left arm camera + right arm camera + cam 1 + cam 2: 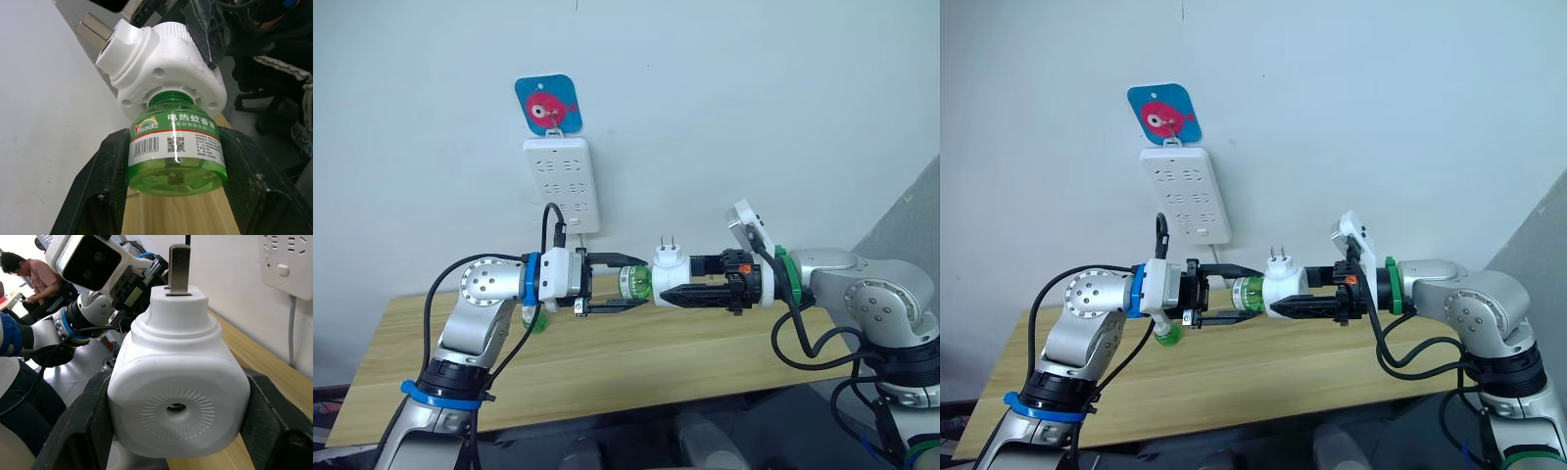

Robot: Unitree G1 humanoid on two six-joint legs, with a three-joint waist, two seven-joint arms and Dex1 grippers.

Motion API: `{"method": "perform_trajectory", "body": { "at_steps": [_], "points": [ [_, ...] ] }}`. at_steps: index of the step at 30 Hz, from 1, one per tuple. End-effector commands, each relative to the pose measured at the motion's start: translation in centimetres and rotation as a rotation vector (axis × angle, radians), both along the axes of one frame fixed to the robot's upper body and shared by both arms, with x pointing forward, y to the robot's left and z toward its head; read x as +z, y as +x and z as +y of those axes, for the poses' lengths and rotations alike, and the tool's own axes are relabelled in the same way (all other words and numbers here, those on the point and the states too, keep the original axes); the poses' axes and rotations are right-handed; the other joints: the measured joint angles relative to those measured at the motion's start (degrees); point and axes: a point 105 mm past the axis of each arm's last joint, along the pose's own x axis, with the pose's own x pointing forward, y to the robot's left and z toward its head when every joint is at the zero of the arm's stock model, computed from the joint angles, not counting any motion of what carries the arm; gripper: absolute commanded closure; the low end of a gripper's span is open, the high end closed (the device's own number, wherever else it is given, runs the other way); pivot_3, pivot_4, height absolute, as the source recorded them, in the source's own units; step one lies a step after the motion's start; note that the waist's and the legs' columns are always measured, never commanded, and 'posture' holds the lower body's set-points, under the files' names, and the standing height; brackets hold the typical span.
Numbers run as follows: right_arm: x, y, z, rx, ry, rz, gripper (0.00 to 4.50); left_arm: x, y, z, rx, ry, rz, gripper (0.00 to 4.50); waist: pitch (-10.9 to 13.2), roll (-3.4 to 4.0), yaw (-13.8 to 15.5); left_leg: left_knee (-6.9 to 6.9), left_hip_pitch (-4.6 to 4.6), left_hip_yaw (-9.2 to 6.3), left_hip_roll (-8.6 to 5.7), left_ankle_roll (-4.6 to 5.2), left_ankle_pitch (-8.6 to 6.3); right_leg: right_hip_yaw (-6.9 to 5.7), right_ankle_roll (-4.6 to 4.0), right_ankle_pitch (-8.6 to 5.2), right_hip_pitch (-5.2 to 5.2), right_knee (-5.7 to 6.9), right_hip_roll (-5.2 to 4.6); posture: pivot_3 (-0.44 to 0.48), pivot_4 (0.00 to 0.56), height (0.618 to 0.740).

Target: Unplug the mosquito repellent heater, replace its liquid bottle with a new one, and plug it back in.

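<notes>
Behind the wooden tabletop (636, 372) you see a plain pale wall (754, 117), and on it hangs a white power strip (562, 182) under a blue card with a red fish (549, 105). All sockets of the strip that you can see are free, and its cable goes down behind the left arm, where you cannot follow it.

Both arms are held above the tabletop, in front of the wall, and they meet in the middle. The right claw (677, 279) is closed on the mosquito repellent heater (668, 268), one black finger on each side of its white body; the two metal prongs (668, 242) point up. In the right wrist view you see the face of the heater with its round dark hole (176, 407), while the fingers (88, 421) are cut off at the picture edges.

The left claw (628, 285) grips the green liquid bottle (176, 149), which sits with its neck in the heater. You cannot tell how deep the neck goes, because the heater hides it. The small print of the label is hard to read.

A second green object (1167, 336) stands on the tabletop behind the left arm, mostly hidden, so you cannot say what it is. In the right wrist view a person in a pink shirt (34, 274) sits far behind.
</notes>
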Motion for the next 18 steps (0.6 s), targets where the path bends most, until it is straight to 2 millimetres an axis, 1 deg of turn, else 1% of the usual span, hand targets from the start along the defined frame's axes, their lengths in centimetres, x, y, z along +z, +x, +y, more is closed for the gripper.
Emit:
{"method": "perform_trajectory", "body": {
  "at_steps": [1,5,11,13,18],
  "points": [
    [1.5,-0.7,0.4,0.051,0.021,-0.084,1.50,0.7,-0.1,0.3,0.015,0.048,0.151,2.24,0.0,0.00,0.0,0.00,0.00,-0.01,0.00,0.00,0.00,-0.01,0.00,0.00,0.00,0.00,0.00,-0.149,0.073,0.740],
    [1.4,-1.0,0.7,0.075,0.002,-0.128,1.50,1.0,-0.5,1.0,0.025,0.098,0.442,2.24,0.0,0.00,-0.1,-0.01,0.00,-0.03,0.00,0.00,0.00,-0.02,0.01,-0.01,0.00,0.01,0.01,-0.147,0.072,0.740],
    [1.9,-2.1,1.3,0.148,-0.023,-0.231,1.50,1.5,-0.1,1.9,0.073,0.153,0.733,2.24,0.0,-0.01,-0.1,-0.01,0.00,-0.06,0.00,0.00,0.00,-0.07,0.01,-0.01,0.00,0.01,0.02,-0.153,0.072,0.740],
    [1.9,-2.3,1.4,0.166,-0.036,-0.263,1.50,1.8,0.1,1.9,0.087,0.136,0.798,2.24,0.0,0.00,-0.1,-0.02,0.00,-0.06,0.00,0.00,0.00,-0.08,0.01,-0.02,-0.01,0.00,0.02,-0.155,0.072,0.740],
    [1.8,-2.4,1.3,0.181,-0.057,-0.316,1.50,2.1,-0.1,2.2,0.092,0.136,0.893,2.24,0.0,-0.02,0.0,-0.02,0.01,-0.08,0.01,0.00,0.00,-0.10,0.00,-0.02,-0.02,0.02,0.02,-0.155,0.071,0.740]
  ]
}}
